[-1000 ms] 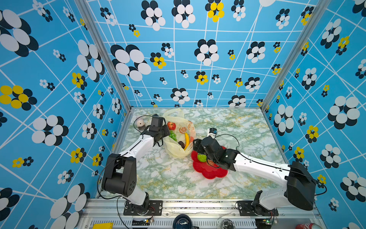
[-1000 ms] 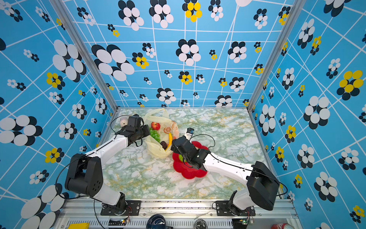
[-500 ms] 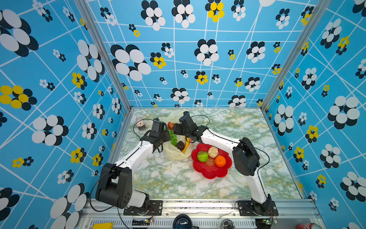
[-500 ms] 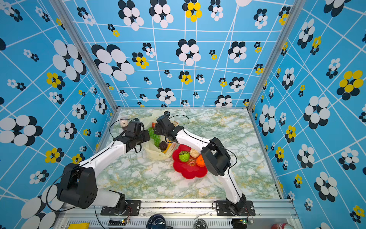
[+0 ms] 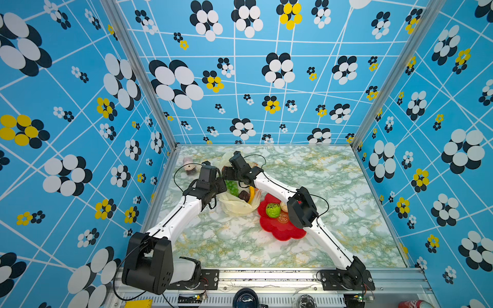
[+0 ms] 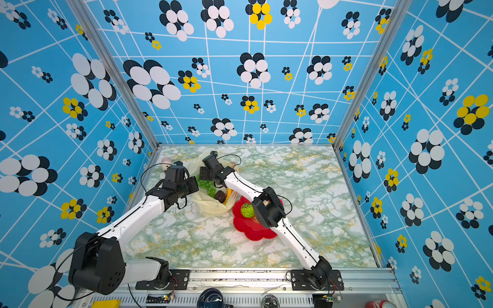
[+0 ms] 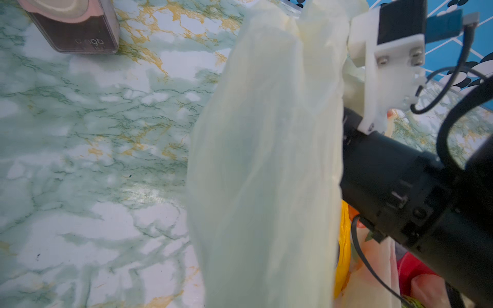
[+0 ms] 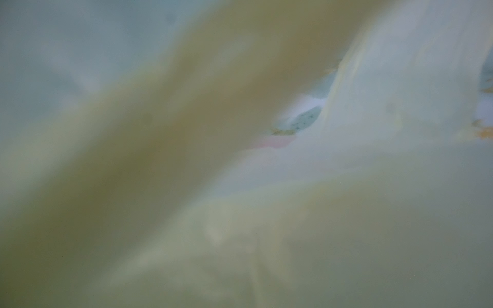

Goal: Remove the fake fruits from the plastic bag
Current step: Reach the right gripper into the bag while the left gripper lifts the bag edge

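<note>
Bag (image 5: 236, 206) (image 6: 210, 206) lies on the marble table (image 5: 320, 186), toward the back left, mouth open upward. The red plate (image 5: 277, 230) (image 6: 250, 230) touches its right side.

Inside the bag, in both top views: grapes (image 5: 231, 187) (image 6: 206, 186), a dark brown piece (image 5: 243, 196) (image 6: 220, 196) and a banana (image 5: 251, 194) (image 6: 228, 194), close together.

On the plate: a green netted ball (image 5: 272, 210) (image 6: 247, 210). The right arm's elbow hides most of the rest.

Left gripper (image 5: 222, 186) (image 6: 196, 186) is at the bag's left rim, jaws closed, pinching the film as far as I can see. Its wrist view shows bag film (image 7: 266, 160) stretched across the middle, fingers hidden.

Right gripper (image 5: 225, 173) (image 6: 202, 173) reaches across the plate into the back of the bag's mouth, above the grapes. Its wrist view is all blurred film (image 8: 240, 213). Jaws are hidden, so I cannot tell whether they are wide or gripping anything.

A pink box (image 5: 189, 167) (image 7: 72, 26) stands by the left wall, apart from the bag.
</note>
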You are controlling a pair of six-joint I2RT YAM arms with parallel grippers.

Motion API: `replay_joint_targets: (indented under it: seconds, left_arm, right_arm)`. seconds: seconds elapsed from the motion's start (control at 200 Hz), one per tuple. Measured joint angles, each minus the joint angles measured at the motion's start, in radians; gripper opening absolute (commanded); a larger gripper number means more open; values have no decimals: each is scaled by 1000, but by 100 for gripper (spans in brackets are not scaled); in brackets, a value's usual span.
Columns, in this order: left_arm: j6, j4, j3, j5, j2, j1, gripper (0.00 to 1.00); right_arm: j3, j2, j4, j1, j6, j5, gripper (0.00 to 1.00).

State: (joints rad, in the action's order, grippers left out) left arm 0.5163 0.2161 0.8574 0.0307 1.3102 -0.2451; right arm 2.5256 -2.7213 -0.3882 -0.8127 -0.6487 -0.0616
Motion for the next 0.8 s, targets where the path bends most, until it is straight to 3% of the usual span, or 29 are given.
replay_joint_targets:
  seconds: [0.8]
  left_arm:
    - [53, 27, -211, 11, -181, -11, 0]
  right_arm:
    - [120, -83, 3, -3, 2, 72, 80]
